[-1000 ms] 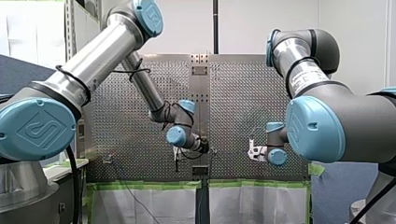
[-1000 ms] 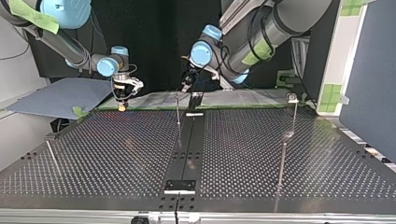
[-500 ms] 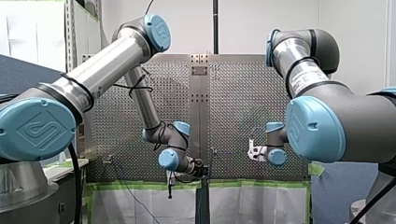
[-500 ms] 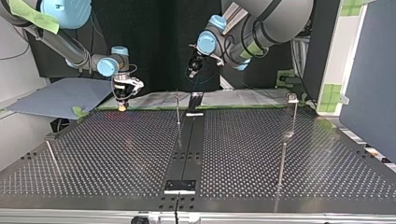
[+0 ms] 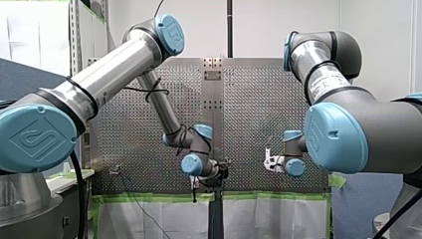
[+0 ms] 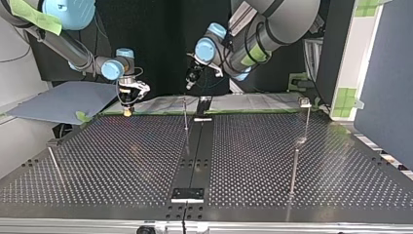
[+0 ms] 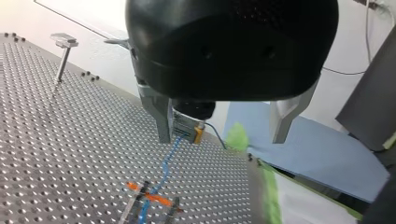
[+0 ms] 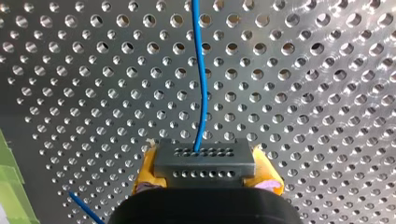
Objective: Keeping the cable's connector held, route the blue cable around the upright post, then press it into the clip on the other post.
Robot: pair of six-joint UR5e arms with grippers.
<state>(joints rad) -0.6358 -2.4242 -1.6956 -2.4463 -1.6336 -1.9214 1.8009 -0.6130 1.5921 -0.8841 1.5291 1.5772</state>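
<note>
Arm-side edge of the worktop, left part in the top view: my right pincer (image 6: 127, 109) hangs low over the perforated worktop (image 6: 272, 161), clamped on the connector (image 8: 204, 161), a small dark block with rows of holes, with yellow pads (image 8: 145, 175) on either side of it. The blue cable (image 8: 201, 93) leaves the connector's face and runs ahead over the holes in one soft bend. The left wrist view shows it running down to a small fixture with an orange bar (image 7: 152, 198) on the worktop. Middle of the same edge: a thin upright post (image 6: 185, 114). Near it, raised clear of the worktop, is my left pincer (image 7: 220, 140), metal fingers (image 7: 159, 116) spread wide, nothing between them. Toward that edge's right corner: a post with a pale head piece (image 6: 305, 102), likely the clip. Judgement: the cable is thin, light and limp, with little spring, and follows whatever pulls it. Its smooth jacket may slide on bare metal. The best hold is across the free run a little way out from the connector, firm enough to steer yet letting it feed round the post. Avoid the connector's exit, where a sharp bend could strain the wire.
</note>
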